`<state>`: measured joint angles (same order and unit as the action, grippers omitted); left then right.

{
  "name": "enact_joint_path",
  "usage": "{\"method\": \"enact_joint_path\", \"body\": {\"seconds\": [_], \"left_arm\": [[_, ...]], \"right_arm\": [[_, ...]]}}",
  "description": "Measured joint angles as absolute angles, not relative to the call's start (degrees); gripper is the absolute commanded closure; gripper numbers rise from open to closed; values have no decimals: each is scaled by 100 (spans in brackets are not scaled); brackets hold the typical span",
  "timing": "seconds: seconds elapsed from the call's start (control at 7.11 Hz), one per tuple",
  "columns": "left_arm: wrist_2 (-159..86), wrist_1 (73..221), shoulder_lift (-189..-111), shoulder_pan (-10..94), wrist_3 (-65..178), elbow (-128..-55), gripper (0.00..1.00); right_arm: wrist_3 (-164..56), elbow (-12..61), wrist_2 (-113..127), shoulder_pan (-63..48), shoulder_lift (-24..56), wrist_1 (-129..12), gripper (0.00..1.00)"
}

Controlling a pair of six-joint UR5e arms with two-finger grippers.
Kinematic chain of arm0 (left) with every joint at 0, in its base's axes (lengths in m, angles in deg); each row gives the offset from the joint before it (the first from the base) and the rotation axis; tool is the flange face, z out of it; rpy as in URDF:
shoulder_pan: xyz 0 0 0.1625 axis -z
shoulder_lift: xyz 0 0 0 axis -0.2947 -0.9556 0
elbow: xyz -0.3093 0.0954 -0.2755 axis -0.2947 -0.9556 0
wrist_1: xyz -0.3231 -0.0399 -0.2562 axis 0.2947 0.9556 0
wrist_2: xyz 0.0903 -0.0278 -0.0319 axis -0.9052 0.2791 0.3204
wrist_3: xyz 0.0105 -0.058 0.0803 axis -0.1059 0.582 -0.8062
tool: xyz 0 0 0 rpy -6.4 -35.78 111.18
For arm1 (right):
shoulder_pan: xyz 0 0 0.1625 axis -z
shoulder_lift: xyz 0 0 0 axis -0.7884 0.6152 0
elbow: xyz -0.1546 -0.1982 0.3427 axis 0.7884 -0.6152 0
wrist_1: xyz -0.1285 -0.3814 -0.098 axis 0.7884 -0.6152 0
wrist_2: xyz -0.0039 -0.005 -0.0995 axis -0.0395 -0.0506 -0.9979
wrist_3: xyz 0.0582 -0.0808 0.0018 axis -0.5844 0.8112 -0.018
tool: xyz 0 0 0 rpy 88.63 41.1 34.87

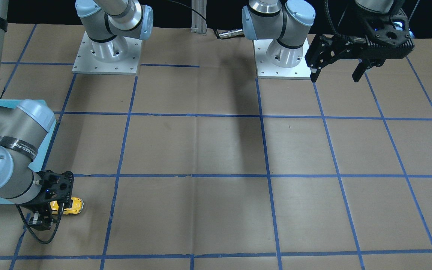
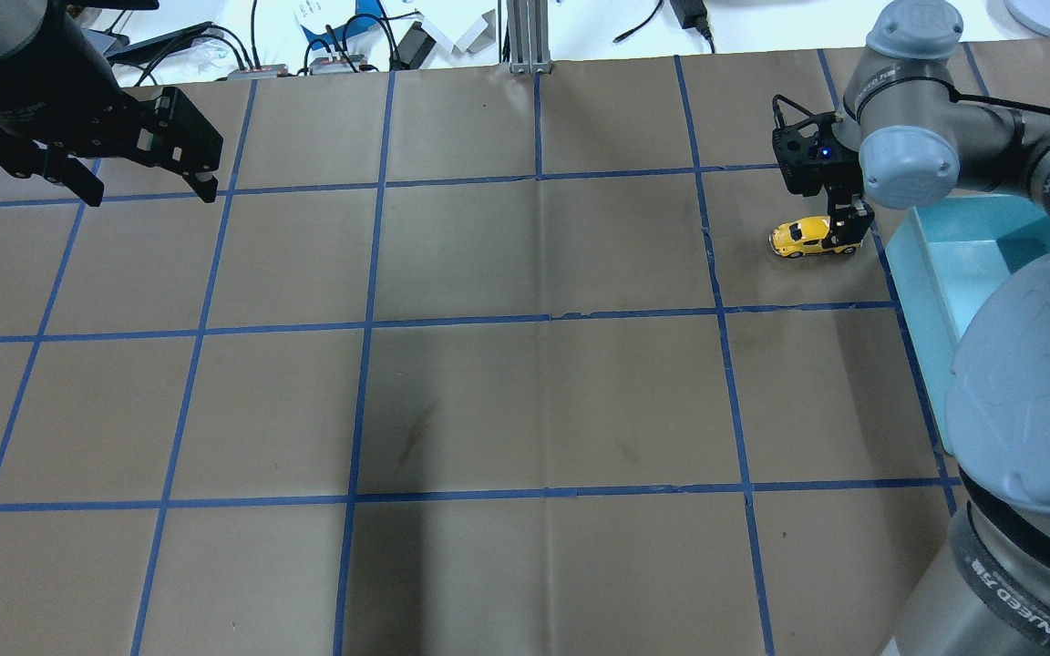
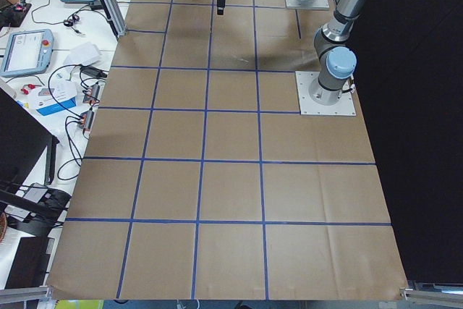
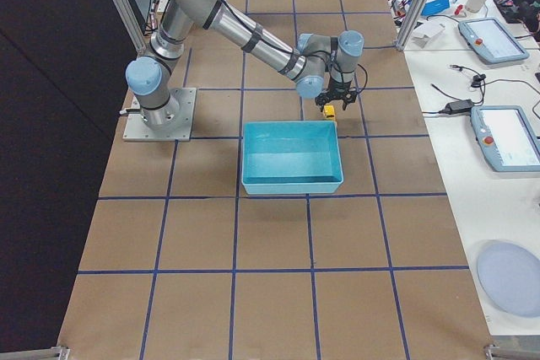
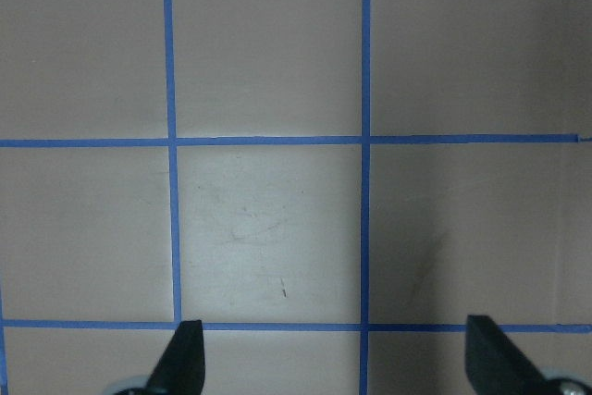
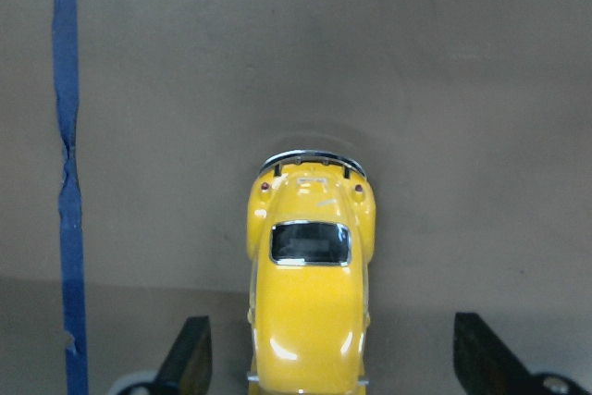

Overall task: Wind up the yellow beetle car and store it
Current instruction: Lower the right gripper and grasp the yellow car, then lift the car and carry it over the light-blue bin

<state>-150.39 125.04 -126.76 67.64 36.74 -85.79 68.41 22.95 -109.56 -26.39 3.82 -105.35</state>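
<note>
The small glossy yellow beetle-shaped toy car (image 2: 808, 239) sits on the matte brown paper-covered table (image 2: 488, 410) near its right end, toward the operators' edge (just beside the smooth teal plastic bin (image 2: 921, 273)). The right gripper (image 6: 335, 358) straddles it, jaws spread clear of its rounded sides. The left gripper (image 5: 338, 349) hangs with jaws wide apart, holding nothing.

Two high cameras look steeply down on the surface (image 2: 525, 410) from opposite sides; two more look along it from its ends. Both wrist cameras point down, the left from high up, the right from close and sharing the yellow beetle car (image 6: 310, 293) with the overhead.
</note>
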Motion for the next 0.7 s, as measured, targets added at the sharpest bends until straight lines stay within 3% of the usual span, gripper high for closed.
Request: {"method": "enact_joint_path", "body": {"seconds": [0.14, 0.28, 0.42, 0.7], "left_arm": [[-15035, 12508, -12669, 6763, 3670, -8580, 0], [-15030, 12510, -12666, 6764, 3668, -8576, 0], [-15028, 12510, -12661, 6766, 3667, -8575, 0], [-14979, 12503, -12663, 6770, 3675, -8571, 0]], "right_arm": [[6788, 2355, -10982, -2637, 354, -10540, 58], [6768, 2386, -11015, -2637, 344, -10542, 84], [6760, 2393, -11030, -2637, 344, -10544, 93], [6702, 2338, -11006, -2636, 388, -10539, 96]]}}
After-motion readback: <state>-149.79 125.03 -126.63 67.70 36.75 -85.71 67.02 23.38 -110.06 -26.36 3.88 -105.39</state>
